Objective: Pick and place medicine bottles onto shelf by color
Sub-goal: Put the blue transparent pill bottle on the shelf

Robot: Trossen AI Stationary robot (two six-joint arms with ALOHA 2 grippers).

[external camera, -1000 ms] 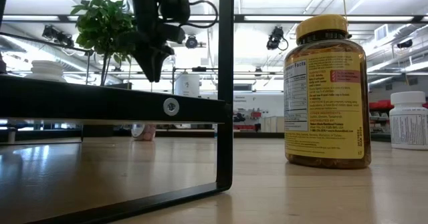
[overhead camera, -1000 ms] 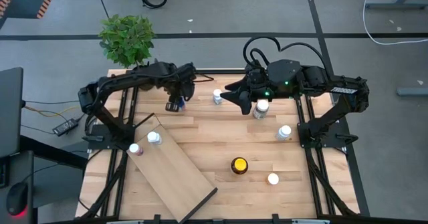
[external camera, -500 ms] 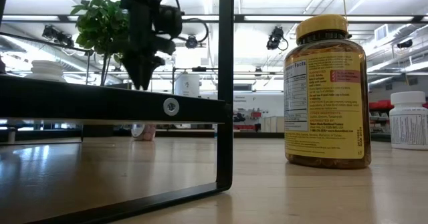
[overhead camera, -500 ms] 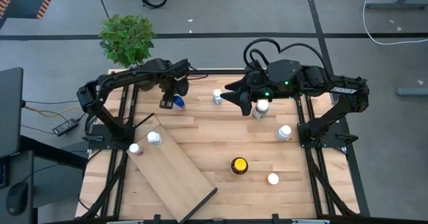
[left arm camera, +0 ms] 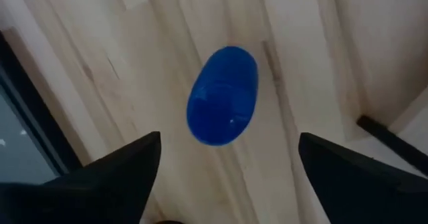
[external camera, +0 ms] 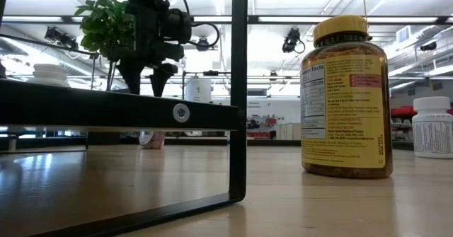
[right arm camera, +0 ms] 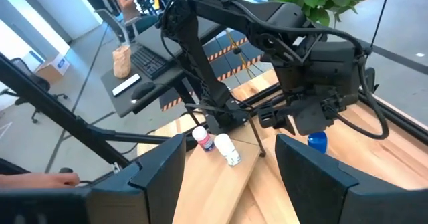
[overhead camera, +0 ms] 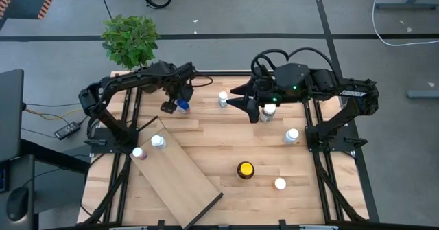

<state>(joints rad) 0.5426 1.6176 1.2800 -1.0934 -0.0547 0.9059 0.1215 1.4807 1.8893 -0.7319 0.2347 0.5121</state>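
A blue-capped bottle (overhead camera: 182,106) stands on its base on the tabletop at the far left. My left gripper (overhead camera: 169,106) hangs open just above it and a little to its left. In the left wrist view the blue cap (left arm camera: 223,95) shows between the two spread fingers, untouched. My right gripper (overhead camera: 250,110) is open and empty at the far middle, next to a white-capped bottle (overhead camera: 269,110). The pale shelf board (overhead camera: 182,175) lies slantwise at the near left. A white-capped bottle (overhead camera: 158,141) and a pinkish bottle (overhead camera: 139,153) stand on its far end.
More white-capped bottles stand at the far middle (overhead camera: 223,98), at the right (overhead camera: 292,135) and at the near right (overhead camera: 280,184). The amber bottle with the yellow cap (overhead camera: 245,169) stands at the near middle. A potted plant (overhead camera: 130,41) stands beyond the far left corner.
My left gripper has gone toward the table's left edge and a little down, uncovering the blue-capped bottle in the high view. Its fingers have opened, as the low view shows. The bottle has stayed where it was.
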